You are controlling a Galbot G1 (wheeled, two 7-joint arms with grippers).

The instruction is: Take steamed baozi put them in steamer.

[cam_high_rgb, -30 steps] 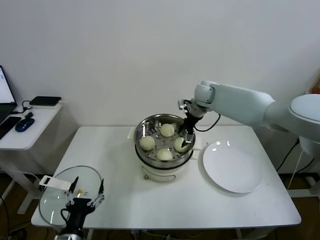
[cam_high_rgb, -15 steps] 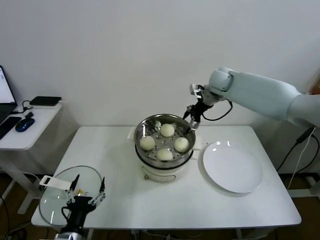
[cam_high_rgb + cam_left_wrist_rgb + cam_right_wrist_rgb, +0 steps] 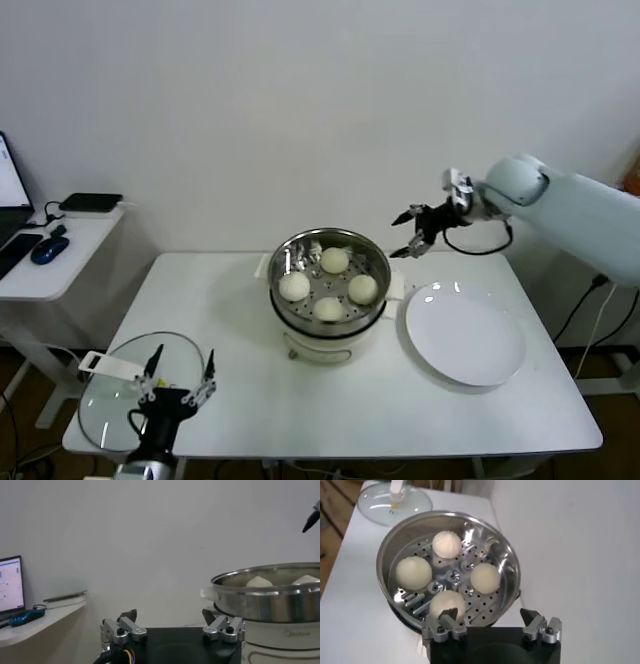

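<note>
Four steamed baozi [image 3: 328, 285] sit inside the steamer [image 3: 329, 262], a shiny steel basket with a perforated floor on a cream cooker base at the centre of the white table [image 3: 330, 410]. Seen from the head camera, the buns lie at roughly twelve [image 3: 335, 260], three [image 3: 362, 288], six [image 3: 327, 308] and nine o'clock [image 3: 294, 286] around the basket's middle, apart from one another. The right gripper [image 3: 412, 232] hangs in the air at about two o'clock from the steamer, above its rim and clear of it, fingers spread wide with nothing between them; its wrist camera looks down on all four buns [image 3: 449, 574]. An empty white plate [image 3: 466, 333] lies at three o'clock, just beside the cooker. At the table's near-left corner, about eight o'clock, the left gripper [image 3: 177, 390] waits in the air, prongs parted and empty, above the glass lid [image 3: 120, 392]. A side desk [image 3: 60, 250] at nine o'clock carries a mouse [image 3: 49, 250].
</note>
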